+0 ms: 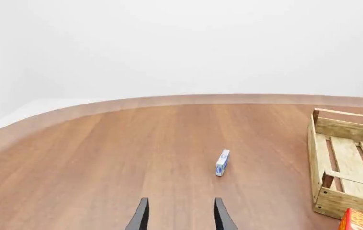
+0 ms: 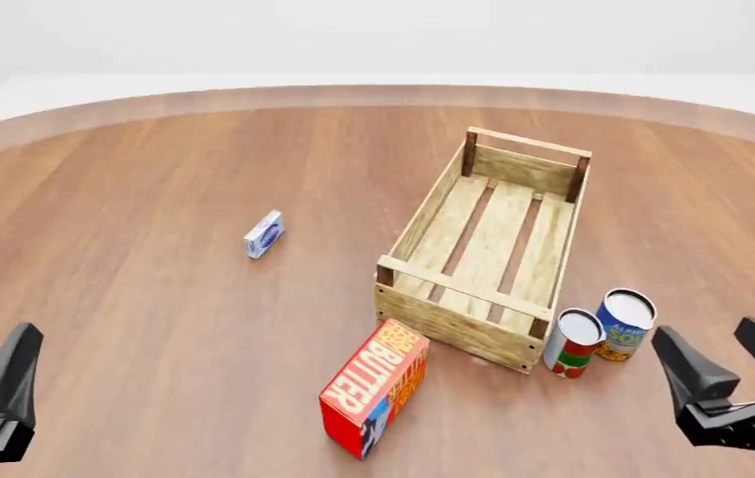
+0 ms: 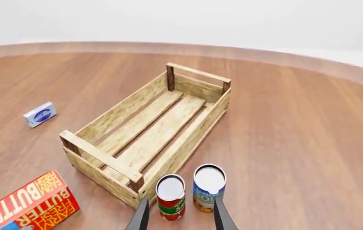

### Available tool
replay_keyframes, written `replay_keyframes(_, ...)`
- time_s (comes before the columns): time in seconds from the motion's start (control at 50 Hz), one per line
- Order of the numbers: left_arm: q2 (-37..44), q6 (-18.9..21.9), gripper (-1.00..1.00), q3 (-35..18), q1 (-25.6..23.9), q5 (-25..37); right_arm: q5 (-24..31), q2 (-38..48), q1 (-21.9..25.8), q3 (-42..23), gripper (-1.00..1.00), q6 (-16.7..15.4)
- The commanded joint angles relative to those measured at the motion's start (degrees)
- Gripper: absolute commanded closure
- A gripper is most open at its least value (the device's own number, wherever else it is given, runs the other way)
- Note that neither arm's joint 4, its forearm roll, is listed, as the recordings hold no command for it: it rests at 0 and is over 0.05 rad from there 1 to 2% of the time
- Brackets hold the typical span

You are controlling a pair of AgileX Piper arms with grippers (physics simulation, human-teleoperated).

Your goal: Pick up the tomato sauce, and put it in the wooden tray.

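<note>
Reaching for the small tomato sauce can (image 2: 573,342) with the red, white and green label, I hold my right pincer (image 2: 723,368) wide open and empty, near it. It stands upright just beside the corner of the large light-wood slatted tray (image 2: 457,309), touching or almost touching the blue-and-orange can (image 2: 625,324). My finger may knock that neighbour or grasp both. My left pincer (image 1: 179,215) is open too.

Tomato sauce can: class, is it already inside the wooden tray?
No, the tomato sauce stands on the table outside the wooden tray, by its near corner.
</note>
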Motion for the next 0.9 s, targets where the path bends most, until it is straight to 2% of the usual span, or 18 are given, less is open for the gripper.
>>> replay_keyframes(0.02, 0.00, 0.00, -1.00, 0.00, 0.00, 0.00, 0.37, 2.91, 0.07, -1.33, -1.00, 0.66)
replay_keyframes(0.44, 0.00, 0.00, -1.00, 0.00, 0.00, 0.00, -3.43, 11.79, 0.20, -2.75, -1.00, 1.70)
replay_keyframes(0.9, 0.00, 0.00, -1.00, 0.00, 0.00, 0.00, -4.83, 19.15, 0.35, -4.66, -1.00, -1.63)
